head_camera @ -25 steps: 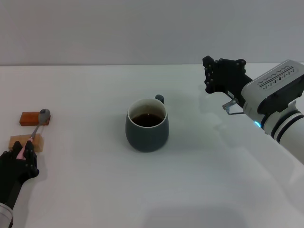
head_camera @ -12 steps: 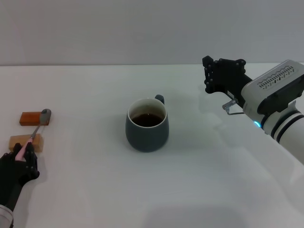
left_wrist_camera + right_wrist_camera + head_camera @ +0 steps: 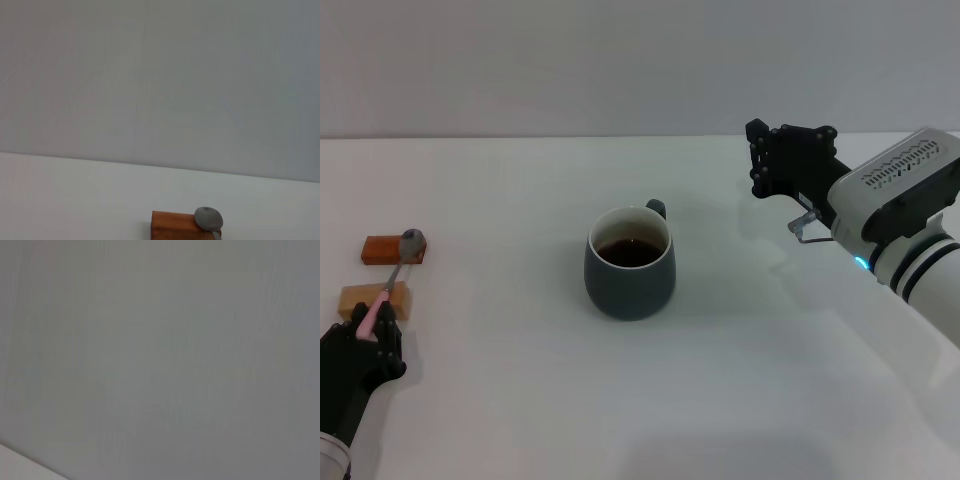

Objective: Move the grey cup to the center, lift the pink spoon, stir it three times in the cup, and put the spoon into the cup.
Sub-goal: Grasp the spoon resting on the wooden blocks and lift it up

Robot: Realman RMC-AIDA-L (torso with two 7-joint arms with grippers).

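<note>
At table's left edge, my left gripper [image 3: 370,322] pinched slim pink spoon [image 3: 392,278] handle; rounded grey cup [image 3: 630,263] sat centre; right gripper [image 3: 790,160] parked aloft, finger gap untellable.

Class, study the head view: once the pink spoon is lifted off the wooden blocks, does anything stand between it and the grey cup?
Nothing visible does. Bare table lies between the pink spoon, held by the left gripper, and the grey cup.
</note>
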